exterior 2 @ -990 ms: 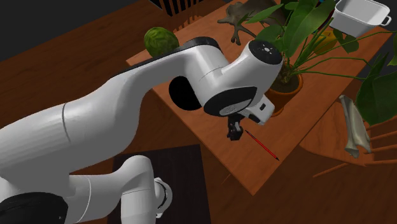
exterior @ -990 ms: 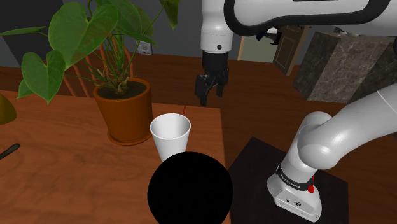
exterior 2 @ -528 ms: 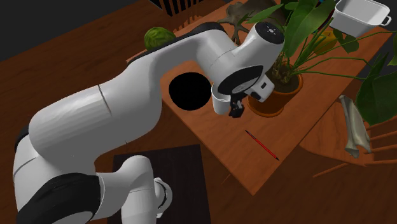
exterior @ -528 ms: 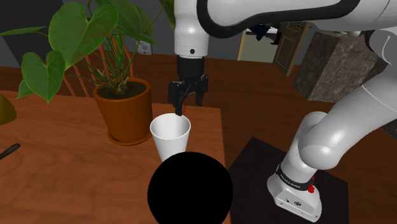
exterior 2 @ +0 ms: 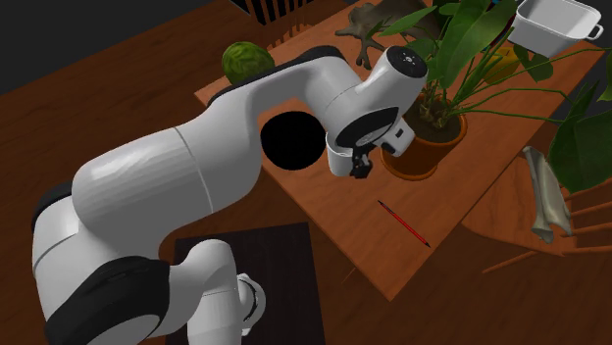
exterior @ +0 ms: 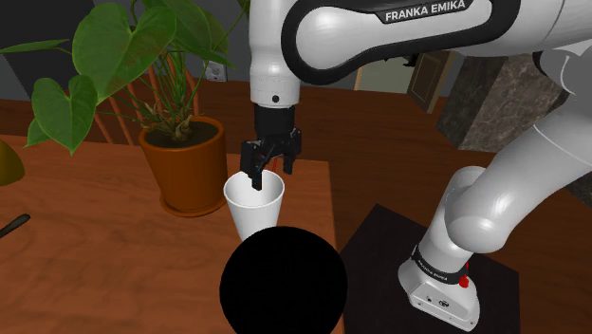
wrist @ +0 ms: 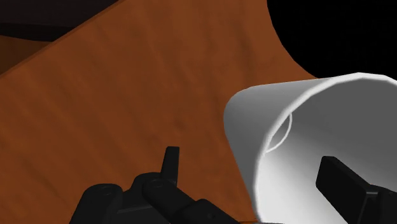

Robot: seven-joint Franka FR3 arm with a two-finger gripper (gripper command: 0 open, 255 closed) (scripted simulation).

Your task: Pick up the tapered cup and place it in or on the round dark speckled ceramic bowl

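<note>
A white tapered cup [exterior: 254, 204] stands upright on the wooden table [exterior: 104, 256], just behind the round black bowl [exterior: 283, 285], which is drawn as a flat black disc. My gripper [exterior: 268, 174] hangs open at the cup's far rim. In the wrist view, the cup [wrist: 318, 140] has its near wall between the fingers of the gripper [wrist: 254, 175]: one finger [wrist: 168, 162] is outside and the other [wrist: 343, 181] is inside the mouth. Neither touches the wall. From the second exterior view, the cup [exterior 2: 338, 160] sits between the bowl [exterior 2: 292, 140] and the gripper [exterior 2: 361, 169].
A leafy plant in an orange-brown pot [exterior: 185, 163] stands close to the cup on the shoulder view's left. A red pencil [exterior 2: 404, 223] lies near the table's edge. A white pan [exterior 2: 554, 24] and a green round object [exterior 2: 245, 61] sit farther off.
The gripper has moved to the shoulder view's left and down, from above the table's far side to the cup's rim. It has stayed open. The cup has not moved.
</note>
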